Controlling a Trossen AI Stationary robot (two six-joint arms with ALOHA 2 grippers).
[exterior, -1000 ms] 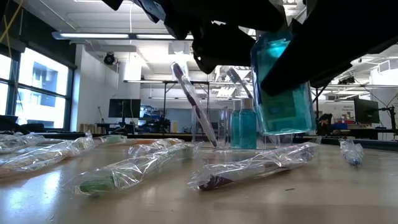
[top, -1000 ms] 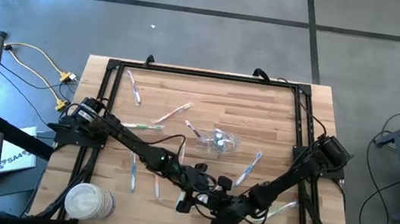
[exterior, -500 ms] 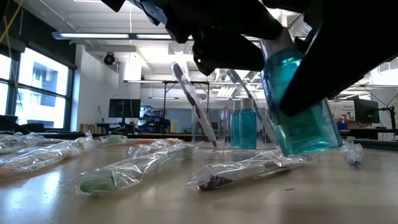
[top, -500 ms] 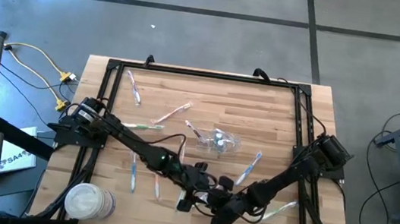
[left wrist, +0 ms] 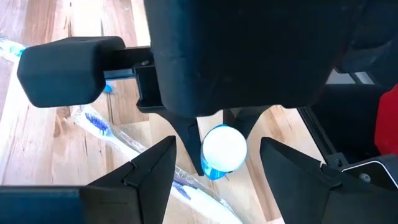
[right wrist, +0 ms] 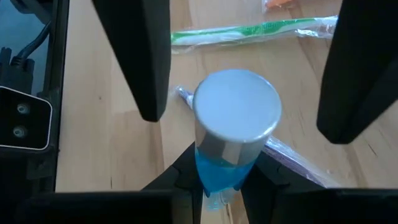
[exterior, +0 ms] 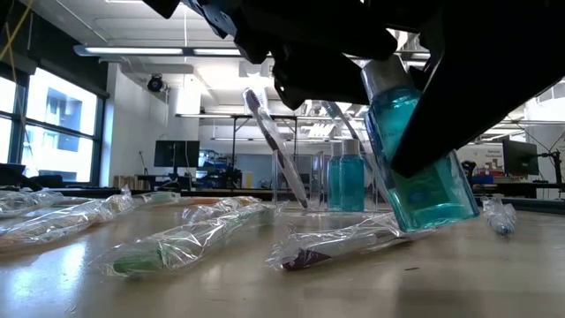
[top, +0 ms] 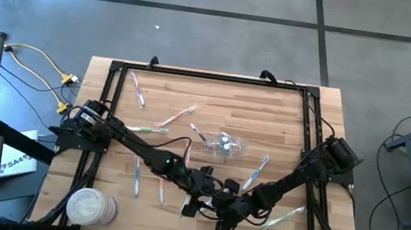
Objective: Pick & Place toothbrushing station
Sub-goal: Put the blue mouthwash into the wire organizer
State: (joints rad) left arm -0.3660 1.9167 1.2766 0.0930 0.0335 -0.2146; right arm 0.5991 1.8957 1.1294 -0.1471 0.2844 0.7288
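Note:
A small clear bottle of blue liquid (exterior: pixel 422 168) with a white cap (right wrist: pixel 236 111) is tilted just above the table near its near edge, and my right gripper (right wrist: pixel 221 173) is shut on it. My left gripper (left wrist: pixel 217 152) is open; its fingers (right wrist: pixel 134 59) stand on either side of the cap (left wrist: pixel 224 148) without touching it. Wrapped toothbrushes (top: pixel 257 171) lie scattered on the wood, one (exterior: pixel 353 238) just under the bottle. A transparent container (top: pixel 225 143) stands mid-table with two blue bottles (exterior: pixel 349 181) and leaning toothbrushes (exterior: pixel 274 150). My right gripper pinches the bottle's blue body (right wrist: pixel 217 168) between its two fingers, a little below the cap. The fingers come slanting down from the table's right side. The bottle is tilted, cap up and base (exterior: pixel 441 212) low over a wrapped toothbrush; whether the base touches it I cannot tell.
A black frame (top: pixel 210 76) runs around the wooden tabletop. A white roll or tub (top: pixel 92 207) sits at the near left corner. More wrapped toothbrushes lie at the far left (top: pixel 138 91) and near right (top: pixel 285 213). Yellow cables (top: pixel 38 71) lie off the table's left.
My right gripper has rolled and tipped and shifted slightly toward the table's left. The bottle, upright a second ago, now leans with its cap toward the left gripper and its base swung out and lower. The left gripper has kept still.

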